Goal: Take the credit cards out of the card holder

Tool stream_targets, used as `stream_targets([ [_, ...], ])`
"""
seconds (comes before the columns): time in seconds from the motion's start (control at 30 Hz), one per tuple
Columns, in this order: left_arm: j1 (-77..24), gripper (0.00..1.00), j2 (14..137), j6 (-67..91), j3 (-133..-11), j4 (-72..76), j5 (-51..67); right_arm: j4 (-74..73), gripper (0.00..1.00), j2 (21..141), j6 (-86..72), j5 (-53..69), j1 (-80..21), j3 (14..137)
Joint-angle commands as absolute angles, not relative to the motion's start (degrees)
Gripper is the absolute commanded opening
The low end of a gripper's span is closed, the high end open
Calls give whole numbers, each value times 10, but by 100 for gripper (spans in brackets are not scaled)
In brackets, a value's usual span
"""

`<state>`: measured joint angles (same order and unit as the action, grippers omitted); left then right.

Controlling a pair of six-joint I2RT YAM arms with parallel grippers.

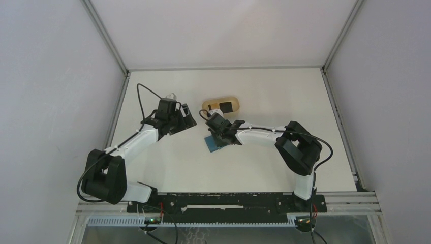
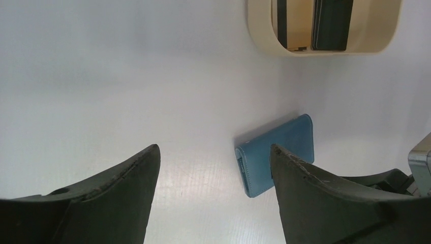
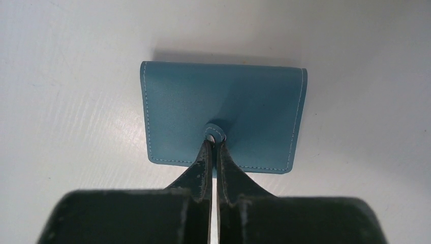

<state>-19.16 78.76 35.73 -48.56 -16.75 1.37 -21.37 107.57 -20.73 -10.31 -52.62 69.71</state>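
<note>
Right gripper has its two fingers pressed together with almost no gap, pinching the small closure tab at the near edge of the card holder. That teal-blue holder lies folded shut and flat on the white table, in the middle of the overhead frame, just below the tan tray. In the right wrist view it fills the centre, its stitched edges showing on three sides.

Left gripper has its jaws spread wide and holds nothing; it hangs over bare table to the left of centre in the overhead view, apart from the holder. Its camera shows the holder at lower right and the tray at the upper right edge, with a black card lying inside it and a second dark card beside that.
</note>
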Motion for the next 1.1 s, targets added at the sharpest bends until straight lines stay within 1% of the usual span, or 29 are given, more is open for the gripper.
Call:
stream_targets([
  [0.0,-211,82,795,374,-477,-125,29,-228,0,1073,-188,-90,-534,700],
  [0.37,-286,81,844,406,-495,-98,22,-187,0,997,-123,-14,-514,682],
  [0.57,-309,80,867,430,-497,-83,23,-158,0,943,-117,27,-492,664],
  [0.8,-328,80,885,448,-504,-73,26,-97,0,875,-128,50,-464,613],
  [0.93,-330,80,888,452,-504,-75,23,-61,0,849,-136,71,-435,582],
  [1.07,-330,80,888,452,-507,-84,14,-42,0,829,-144,126,-392,554],
])
